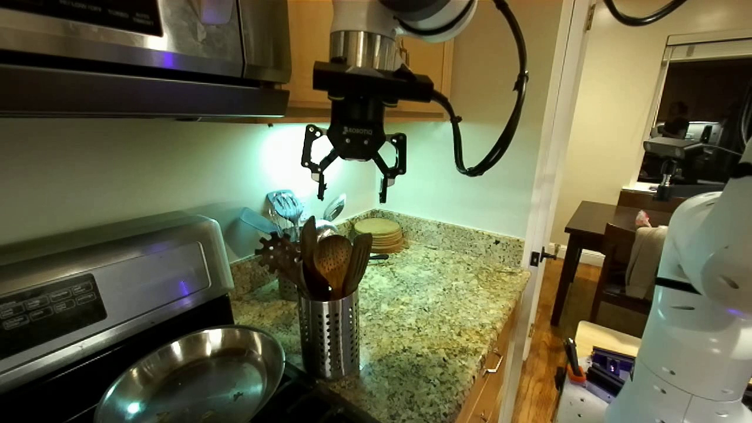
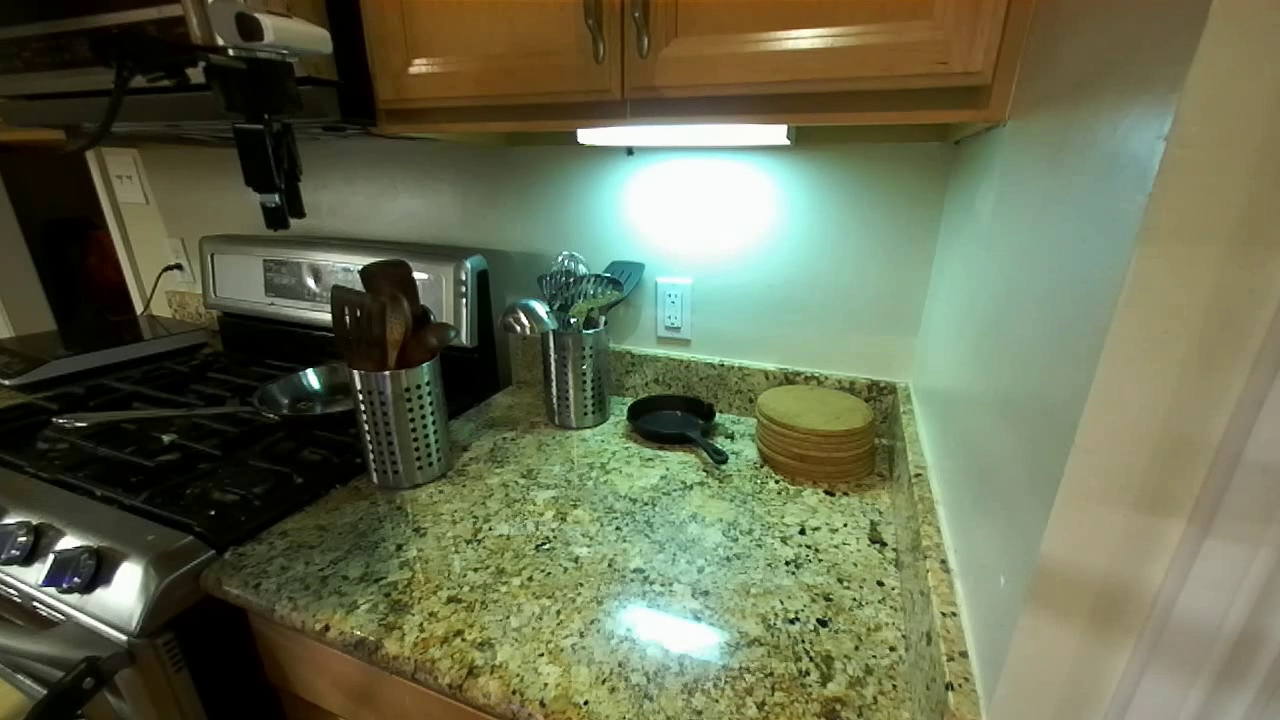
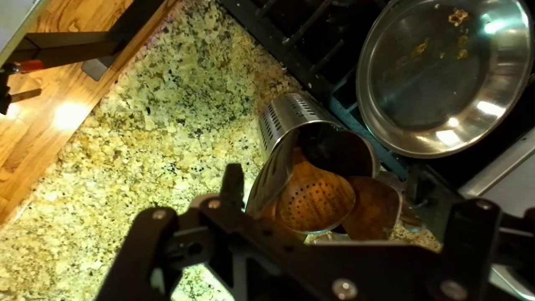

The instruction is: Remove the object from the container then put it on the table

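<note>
The dark spatula point(image 1: 308, 241) stands head up in the perforated holder point(image 1: 329, 341), below the fingers point(image 1: 321, 187) and apart from them, left of center in an exterior view. The fingers hang spread wide from each other at upper center there. A pierced wooden spoon point(image 1: 332, 261) stands just beside the spatula. The holder rests on the speckled counter point(image 1: 435, 305), near the steel pan point(image 1: 205, 376) at lower left; in the wrist view that pan lies at upper right.

In an exterior view, spatulas point(image 2: 352, 342) stood in the utensil holder point(image 2: 405, 430) on the granite countertop point(image 2: 600, 560), right of the frying pan point(image 2: 310, 392) on the stovetop point(image 2: 200, 480); farther back, rightward, came a second utensil holder point(image 2: 577, 380), a skillet point(image 2: 670, 420), a disc stack point(image 2: 815, 440).
</note>
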